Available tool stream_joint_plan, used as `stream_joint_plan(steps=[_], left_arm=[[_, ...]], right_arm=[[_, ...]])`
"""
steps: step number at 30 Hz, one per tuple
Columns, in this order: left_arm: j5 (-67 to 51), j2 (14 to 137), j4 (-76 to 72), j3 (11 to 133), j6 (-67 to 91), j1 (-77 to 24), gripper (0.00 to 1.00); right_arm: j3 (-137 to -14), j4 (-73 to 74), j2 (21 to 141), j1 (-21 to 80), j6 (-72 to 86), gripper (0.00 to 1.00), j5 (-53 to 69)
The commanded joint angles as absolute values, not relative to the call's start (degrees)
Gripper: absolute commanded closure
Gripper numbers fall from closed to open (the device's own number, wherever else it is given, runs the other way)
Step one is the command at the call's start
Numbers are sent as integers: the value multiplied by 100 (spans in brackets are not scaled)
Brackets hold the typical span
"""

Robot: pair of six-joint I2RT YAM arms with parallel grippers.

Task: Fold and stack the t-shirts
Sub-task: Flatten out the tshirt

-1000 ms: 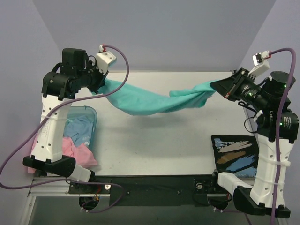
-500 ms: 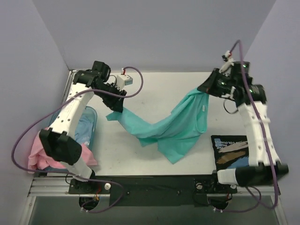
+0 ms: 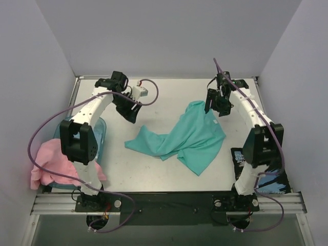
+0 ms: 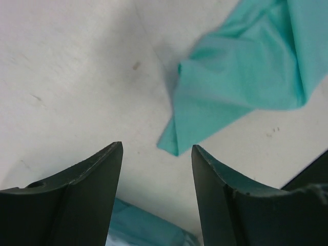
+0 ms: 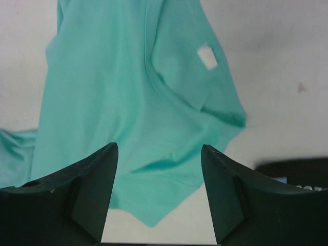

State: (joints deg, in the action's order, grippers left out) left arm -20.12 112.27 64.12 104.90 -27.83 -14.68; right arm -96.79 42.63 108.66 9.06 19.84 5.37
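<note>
The teal-green t-shirt (image 3: 187, 137) lies crumpled and unfolded on the middle of the table, held by neither gripper. My left gripper (image 3: 131, 111) hovers open above the table, just beyond the shirt's left corner (image 4: 225, 82); nothing is between its fingers (image 4: 97, 179). My right gripper (image 3: 211, 105) is open over the shirt's upper right part, and its view looks down on the cloth (image 5: 133, 102) and the small white tag (image 5: 207, 56). The pale pink t-shirt (image 3: 47, 163) is bunched at the far left, draped over the tub.
A translucent blue tub (image 3: 100, 134) stands at the left edge with pale blue cloth inside; its rim (image 4: 148, 228) shows below the left fingers. A dark printed booklet (image 3: 237, 158) lies at the right front, partly behind the right arm. Walls close in the table.
Both grippers have opened and let go of the teal t-shirt, which was stretched in the air between them and has dropped onto the table. Both arms have swung inward and lower.
</note>
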Motion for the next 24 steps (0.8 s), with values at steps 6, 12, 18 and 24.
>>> stream_joint_plan(steps=[6,12,18,24], left_arm=[[-1497,8862,4707,6973,-4675,-1670,31],[-906,8613,3570,5845,-5238,-1960,26],[-642,9096,3042,5617,-5072,-2311,25],[-554,9536,2936,5511,-4931,-2408,30]], right_arm=[[-6121,4026,8131,1669,2837,39,-272],[-4687,3175,7963,1995,3541,39,-53],[-4053,2305,8437,2057,3797,41,439],[-3999,1916,8877,2074,3832,75,642]])
